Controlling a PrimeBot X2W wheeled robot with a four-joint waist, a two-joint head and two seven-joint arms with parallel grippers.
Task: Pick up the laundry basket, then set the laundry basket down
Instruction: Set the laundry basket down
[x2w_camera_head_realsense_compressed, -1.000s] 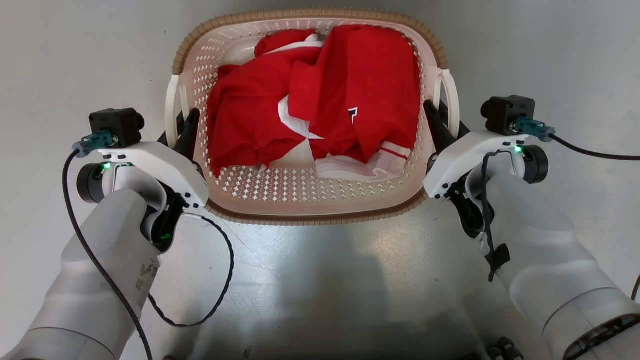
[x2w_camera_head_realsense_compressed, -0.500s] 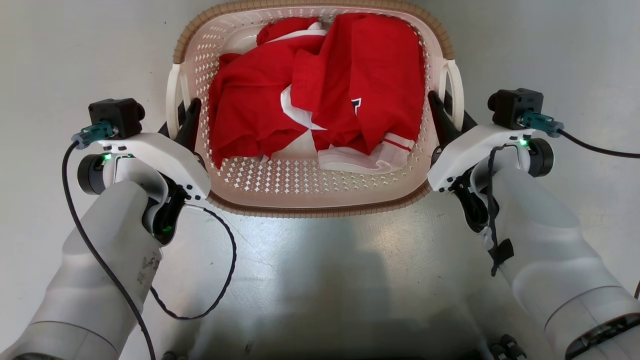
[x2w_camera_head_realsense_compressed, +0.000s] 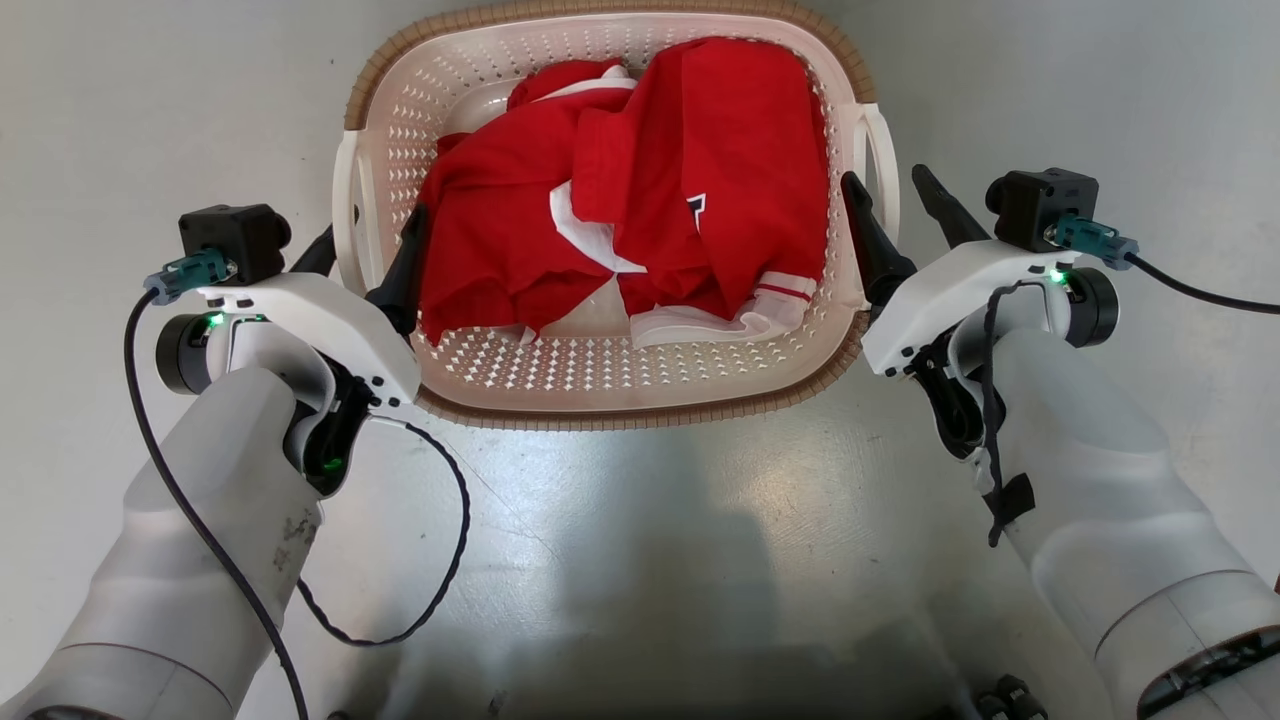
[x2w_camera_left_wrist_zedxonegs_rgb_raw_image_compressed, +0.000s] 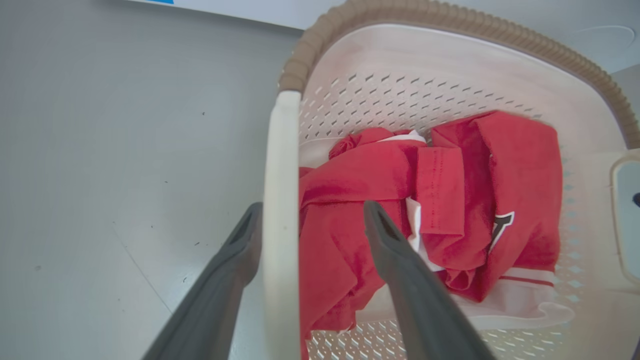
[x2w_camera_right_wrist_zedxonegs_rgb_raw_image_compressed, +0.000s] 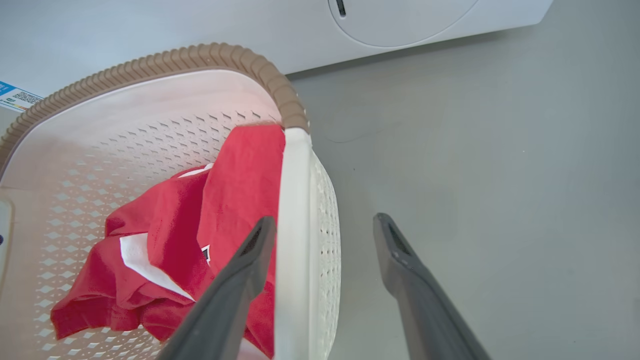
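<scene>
- The laundry basket (x2w_camera_head_realsense_compressed: 620, 415) stands on the floor (x2w_camera_head_realsense_compressed: 640, 560) between both arms, with red clothes (x2w_camera_head_realsense_compressed: 720, 180) inside.
- The jaws of the left gripper (x2w_camera_head_realsense_compressed: 375, 222) and the right gripper (x2w_camera_head_realsense_compressed: 883, 175) are apart, each astride one loop handle (x2w_camera_left_wrist_zedxonegs_rgb_raw_image_compressed: 280, 200), and grip nothing.
- I think a lift now would slip. A sideways pull could hook a handle and tip the basket.

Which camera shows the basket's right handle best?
Right wrist view: the right handle runs lengthwise between the fingers of the open right gripper. Head view shows it small; left wrist view catches just its edge.
</scene>
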